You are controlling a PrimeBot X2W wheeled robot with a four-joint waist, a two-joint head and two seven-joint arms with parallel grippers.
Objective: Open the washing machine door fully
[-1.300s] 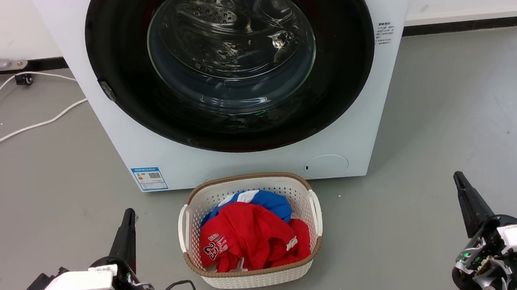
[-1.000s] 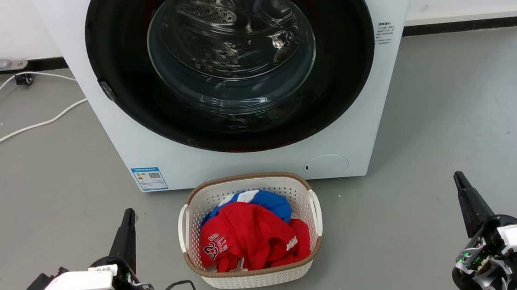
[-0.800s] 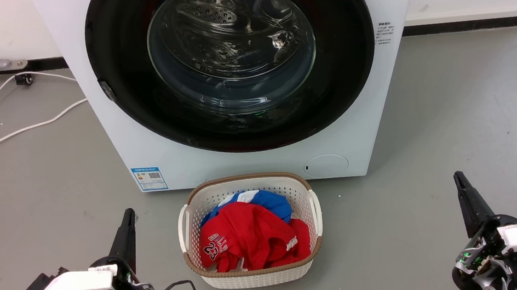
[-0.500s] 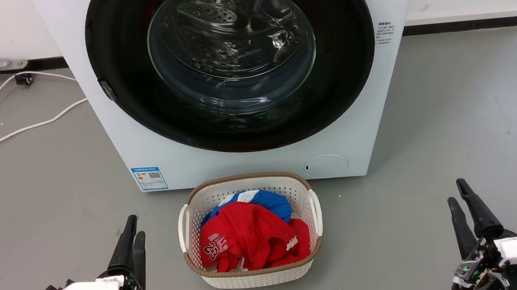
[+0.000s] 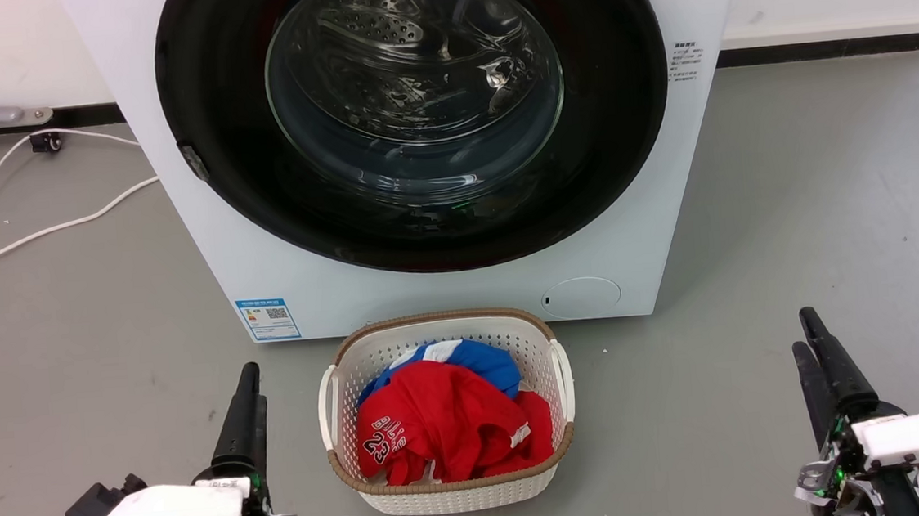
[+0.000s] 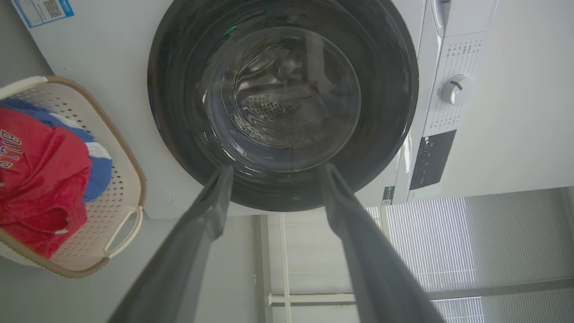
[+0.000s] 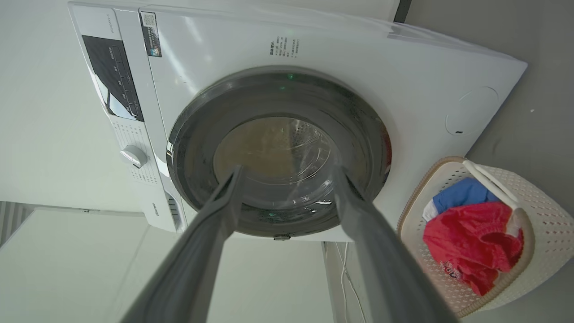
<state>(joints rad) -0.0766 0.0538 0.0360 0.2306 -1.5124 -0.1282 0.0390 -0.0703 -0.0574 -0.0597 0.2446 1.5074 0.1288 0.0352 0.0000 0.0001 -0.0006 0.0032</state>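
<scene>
Glossy black round glass-centre washing machine door [image 5: 426, 244] shut flush on white boxy washing machine [image 5: 462, 290], white perforated plastic basket [image 5: 454, 496] in front. L gripper [image 5: 252, 382] & R gripper [image 5: 801, 331]: jaws wide, empty, near grey floor [image 5: 792, 207].

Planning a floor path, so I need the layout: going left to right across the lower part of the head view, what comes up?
left gripper → laundry basket → right gripper

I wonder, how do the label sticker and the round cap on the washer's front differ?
The label sticker is blue and rectangular; the round cap is white. The sticker sits lower left, the cap lower right. Both lie low on the washing machine front.
</scene>
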